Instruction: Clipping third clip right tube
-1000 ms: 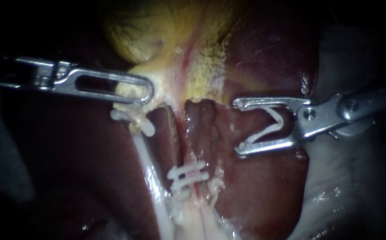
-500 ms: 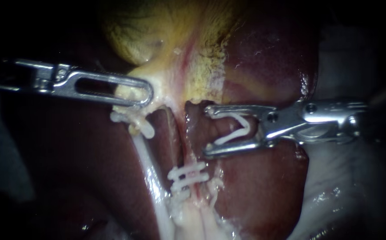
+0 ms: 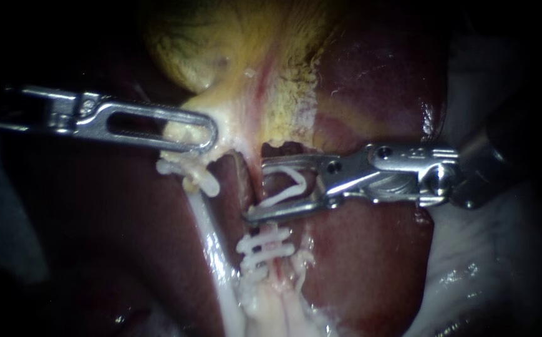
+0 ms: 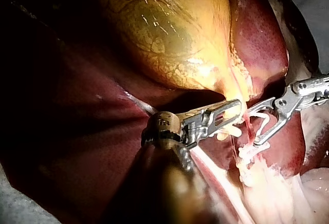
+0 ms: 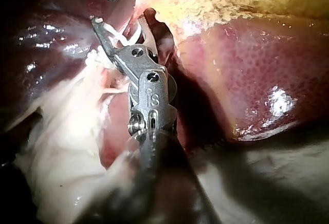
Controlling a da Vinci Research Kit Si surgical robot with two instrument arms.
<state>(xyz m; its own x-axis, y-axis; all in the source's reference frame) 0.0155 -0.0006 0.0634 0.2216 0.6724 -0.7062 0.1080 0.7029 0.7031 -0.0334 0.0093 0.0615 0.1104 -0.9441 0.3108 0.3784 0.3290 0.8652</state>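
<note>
In the endoscope view, at frame centre, the silver right instrument [image 3: 257, 191] carries an open white plastic clip [image 3: 286, 187] between wide-apart jaws. Its tips reach the thin pink right tube [image 3: 275, 267] just above two closed white clips [image 3: 264, 244]. The left wrist view shows the silver left instrument [image 4: 234, 112] with jaws clamped on the neck of the yellow gallbladder [image 4: 169, 34]. The right wrist view shows the clip touching both jaws.

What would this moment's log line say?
left instrument: shut on gallbladder | right instrument: carries open clip, tips at right tube, above two clips

gallbladder [image 3: 221, 43] above tubes [image 3: 205, 224], liver [image 3: 370, 262] right of them
</note>
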